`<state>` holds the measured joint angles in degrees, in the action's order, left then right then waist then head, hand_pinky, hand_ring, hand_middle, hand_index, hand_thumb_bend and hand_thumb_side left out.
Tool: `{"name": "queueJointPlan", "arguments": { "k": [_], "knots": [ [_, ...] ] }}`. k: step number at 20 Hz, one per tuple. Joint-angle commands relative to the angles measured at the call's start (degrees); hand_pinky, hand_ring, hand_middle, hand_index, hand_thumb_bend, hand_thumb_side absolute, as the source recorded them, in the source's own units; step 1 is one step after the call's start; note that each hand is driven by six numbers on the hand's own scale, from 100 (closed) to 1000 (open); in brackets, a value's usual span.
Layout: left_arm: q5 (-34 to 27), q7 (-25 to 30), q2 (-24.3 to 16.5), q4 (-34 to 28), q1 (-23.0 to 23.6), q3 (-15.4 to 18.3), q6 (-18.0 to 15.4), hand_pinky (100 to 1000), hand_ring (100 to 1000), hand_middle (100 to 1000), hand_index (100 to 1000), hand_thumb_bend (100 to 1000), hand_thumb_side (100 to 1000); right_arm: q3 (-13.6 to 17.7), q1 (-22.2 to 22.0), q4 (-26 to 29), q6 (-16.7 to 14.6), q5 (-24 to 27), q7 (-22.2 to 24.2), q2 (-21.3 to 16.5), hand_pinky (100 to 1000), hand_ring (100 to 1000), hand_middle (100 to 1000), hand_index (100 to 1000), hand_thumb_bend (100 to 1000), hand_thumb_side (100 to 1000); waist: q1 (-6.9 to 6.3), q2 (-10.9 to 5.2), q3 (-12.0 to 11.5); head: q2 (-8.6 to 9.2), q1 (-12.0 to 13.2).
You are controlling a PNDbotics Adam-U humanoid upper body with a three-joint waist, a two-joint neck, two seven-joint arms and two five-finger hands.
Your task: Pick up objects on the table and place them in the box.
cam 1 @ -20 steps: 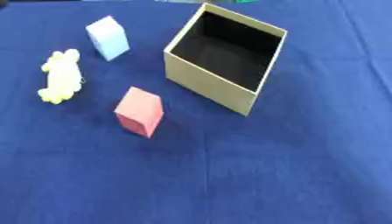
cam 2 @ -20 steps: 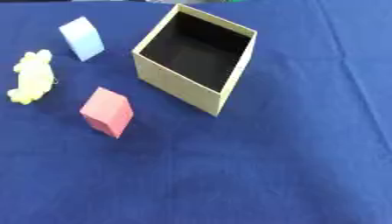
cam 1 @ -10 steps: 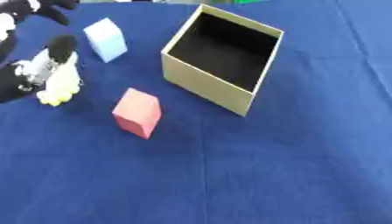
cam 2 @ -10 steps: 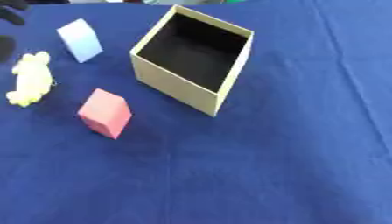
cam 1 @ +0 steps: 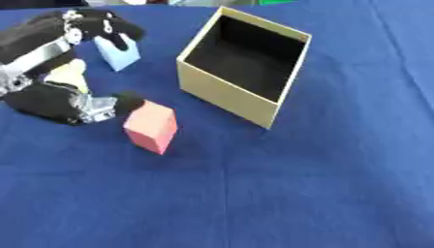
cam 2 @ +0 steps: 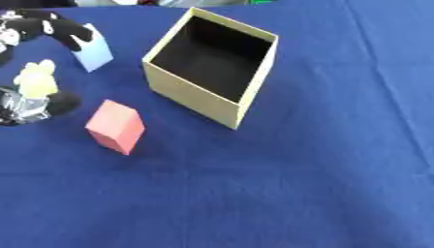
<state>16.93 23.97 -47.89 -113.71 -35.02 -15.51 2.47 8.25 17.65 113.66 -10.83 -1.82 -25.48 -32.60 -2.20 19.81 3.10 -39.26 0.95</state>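
The pale yellow object (cam 2: 37,79) lies on the worktop (cam 1: 280,184) at the left side, partly enclosed by the robot's left hand (cam 1: 59,68); its shape cannot be made out beyond a soft, lumpy outline. The left hand arches over it from the left edge: the fingers (cam 1: 108,28) curve down on the far side, their tips in front of the light blue block (cam 1: 118,53), while the thumb (cam 1: 118,101) comes round on the near side. The fingers and thumb are bent but stand apart, with the yellow object in the span between them; contact with it cannot be confirmed, and nothing is visibly clasped. The light blue block stands upright just beyond the yellow object, partly hidden by the fingertips. The pink block (cam 1: 151,127) stands on the worktop just beside the thumb tip, on its near right; whether the two touch cannot be told. The box (cam 1: 224,94), tan card with a dark interior, sits open-topped to the right of the blocks, turned so that one corner points toward the viewer; nothing shows inside it. It stands apart from the pink block and from the blue block. The worktop is covered in a dark blue cloth. The right hand shows in neither view.
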Motion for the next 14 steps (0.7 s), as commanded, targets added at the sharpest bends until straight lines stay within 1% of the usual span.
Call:
{"name": "queueJointPlan", "arguments": {
  "k": [1, 3, 5, 6, 10, 14],
  "knots": [
    [0.80, 3.77, -1.76, -0.88, -1.52, 0.03, 0.96, 860, 769, 789, 914, 700, 712, 0.19, 0.33, 0.93, -0.08, 0.34, 0.18, -1.89, 838, 738, 676, 787, 100, 842, 0.04, -1.30, -0.01, 0.29, 0.05],
    [1.71, 5.90, -1.75, -0.88, -2.00, -0.25, 1.57, 870, 781, 798, 917, 788, 681, 0.16, 0.30, 0.93, -0.06, 0.35, 0.22, -1.91, 838, 738, 675, 786, 100, 841, -0.01, -1.29, 0.00, 0.34, 0.00],
    [2.95, 8.49, -1.78, -0.88, -2.51, -0.65, 1.68, 877, 792, 807, 923, 840, 668, 0.14, 0.29, 0.93, -0.06, 0.35, 0.26, -1.92, 838, 738, 675, 785, 100, 841, -0.05, -1.27, -0.01, 0.40, -0.03],
    [3.47, 9.88, -1.76, -0.88, -2.72, -0.88, 1.64, 888, 806, 823, 934, 849, 650, 0.11, 0.29, 0.93, -0.05, 0.35, 0.29, -1.93, 837, 738, 674, 784, 100, 839, -0.07, -1.26, -0.01, 0.43, -0.06],
    [5.16, 14.99, -1.75, -0.88, -3.36, -1.59, 1.64, 913, 836, 842, 949, 820, 616, 0.06, 0.29, 0.93, -0.03, 0.41, 0.34, -1.89, 837, 737, 673, 784, 100, 842, -0.11, -1.18, 0.00, 0.52, -0.14],
    [7.37, 17.73, -1.88, -0.88, -3.35, -1.85, 2.39, 938, 869, 851, 950, 784, 589, 0.07, 0.23, 0.93, -0.02, 0.44, 0.32, -1.90, 838, 737, 672, 783, 100, 842, -0.15, -1.10, 0.03, 0.59, -0.17]
  ]
}}
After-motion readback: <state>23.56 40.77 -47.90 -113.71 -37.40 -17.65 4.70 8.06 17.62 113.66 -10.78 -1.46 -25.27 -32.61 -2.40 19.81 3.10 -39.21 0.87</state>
